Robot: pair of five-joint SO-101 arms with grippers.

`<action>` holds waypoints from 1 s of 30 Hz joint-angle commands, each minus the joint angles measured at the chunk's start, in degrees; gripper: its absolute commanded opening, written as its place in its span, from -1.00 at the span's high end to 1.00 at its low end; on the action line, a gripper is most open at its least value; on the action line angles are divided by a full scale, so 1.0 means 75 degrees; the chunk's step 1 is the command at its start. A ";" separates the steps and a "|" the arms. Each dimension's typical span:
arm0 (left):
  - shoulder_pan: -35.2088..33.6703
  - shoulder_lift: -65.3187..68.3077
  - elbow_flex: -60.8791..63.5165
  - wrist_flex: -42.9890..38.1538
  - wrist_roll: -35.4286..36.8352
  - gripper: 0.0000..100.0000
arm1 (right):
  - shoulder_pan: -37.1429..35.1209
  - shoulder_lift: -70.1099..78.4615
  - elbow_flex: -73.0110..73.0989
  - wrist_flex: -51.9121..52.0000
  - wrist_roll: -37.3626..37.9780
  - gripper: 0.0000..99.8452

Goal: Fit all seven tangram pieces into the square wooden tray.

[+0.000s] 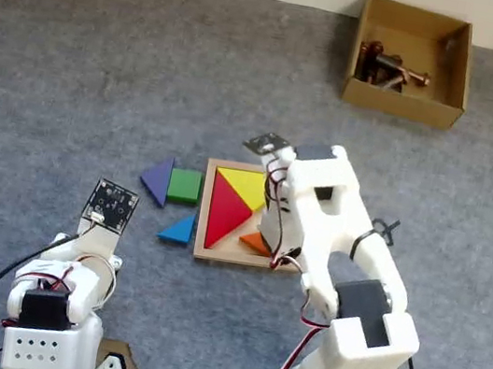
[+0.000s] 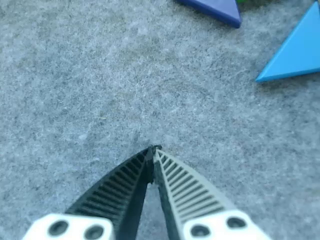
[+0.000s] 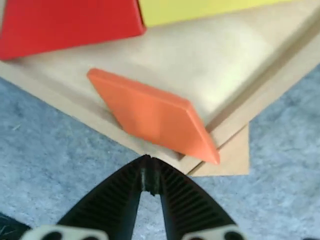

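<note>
Right pincer, tips together and empty, sits just outside a corner of the tray, probably to nudge flat the orange piece propped across its rim.

The tray sits mid-surface. Inside, a big triangle lies at the left and a second big triangle behind it. A parallelogram rests tilted on the tray's near right rim. Left of the tray lie a square, a triangle touching its left side, and a small triangle in front. A box stands far behind, to the right.
</note>
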 commanded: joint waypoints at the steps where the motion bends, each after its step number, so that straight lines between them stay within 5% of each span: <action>1: -0.0100 -0.0053 0.0158 0.0047 0.0059 0.97 | -0.0064 -0.0299 -0.0018 -0.0205 -0.0070 0.99; 30: -0.0100 -0.0053 0.0158 0.0047 0.0059 0.97 | -0.0018 -0.0275 -0.0029 -0.1729 -0.0023 0.99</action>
